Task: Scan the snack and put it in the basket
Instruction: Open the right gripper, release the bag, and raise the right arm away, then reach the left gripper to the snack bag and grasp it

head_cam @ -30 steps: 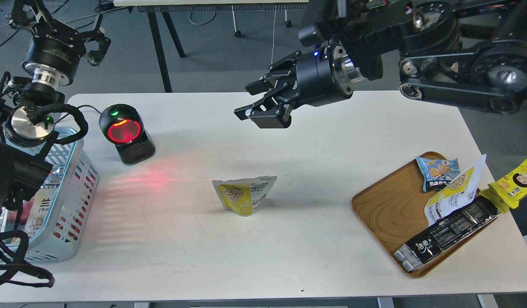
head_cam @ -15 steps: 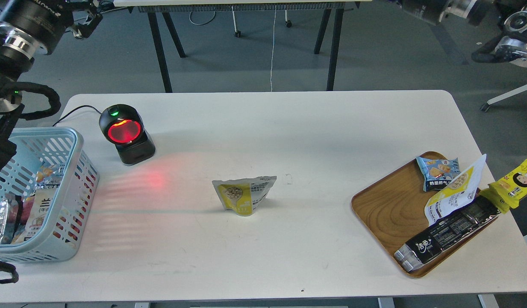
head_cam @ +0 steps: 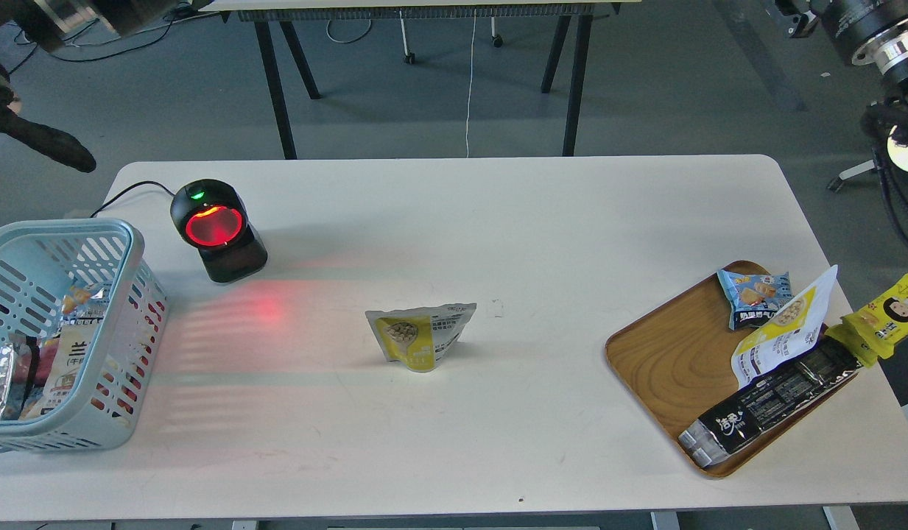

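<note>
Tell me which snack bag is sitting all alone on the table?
The yellow pouch picturing brown balls, mid-table. The other snacks lie on or beside the wooden tray or inside the blue basket.

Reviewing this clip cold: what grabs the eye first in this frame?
The scanner at the table's back left, its round window glowing red and throwing red light on the tabletop. Then the snack, a yellow pouch alone mid-table, with the basket at the left edge and the wooden tray of packets on the right.
</note>
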Controlling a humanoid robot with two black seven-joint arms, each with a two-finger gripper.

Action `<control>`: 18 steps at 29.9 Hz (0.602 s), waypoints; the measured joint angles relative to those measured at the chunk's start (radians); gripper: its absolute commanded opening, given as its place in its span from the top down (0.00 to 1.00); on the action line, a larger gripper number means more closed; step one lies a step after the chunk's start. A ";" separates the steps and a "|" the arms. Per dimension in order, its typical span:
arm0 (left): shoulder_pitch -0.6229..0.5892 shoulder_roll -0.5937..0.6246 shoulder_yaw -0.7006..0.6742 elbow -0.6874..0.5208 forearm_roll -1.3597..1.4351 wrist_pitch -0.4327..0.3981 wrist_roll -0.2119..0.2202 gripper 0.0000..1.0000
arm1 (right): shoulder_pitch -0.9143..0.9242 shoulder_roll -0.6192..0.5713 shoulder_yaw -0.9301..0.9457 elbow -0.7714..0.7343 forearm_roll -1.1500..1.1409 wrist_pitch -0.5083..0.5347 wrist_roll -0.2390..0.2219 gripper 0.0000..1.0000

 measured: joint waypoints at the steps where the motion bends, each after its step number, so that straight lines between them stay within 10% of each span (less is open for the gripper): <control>1: -0.010 -0.002 0.010 -0.029 0.042 0.000 0.001 0.07 | -0.014 0.024 0.014 -0.031 0.022 0.012 0.000 0.01; 18: 0.008 -0.150 0.340 -0.389 1.102 0.001 -0.019 0.08 | -0.103 0.270 0.227 -0.232 0.045 0.025 -0.106 0.00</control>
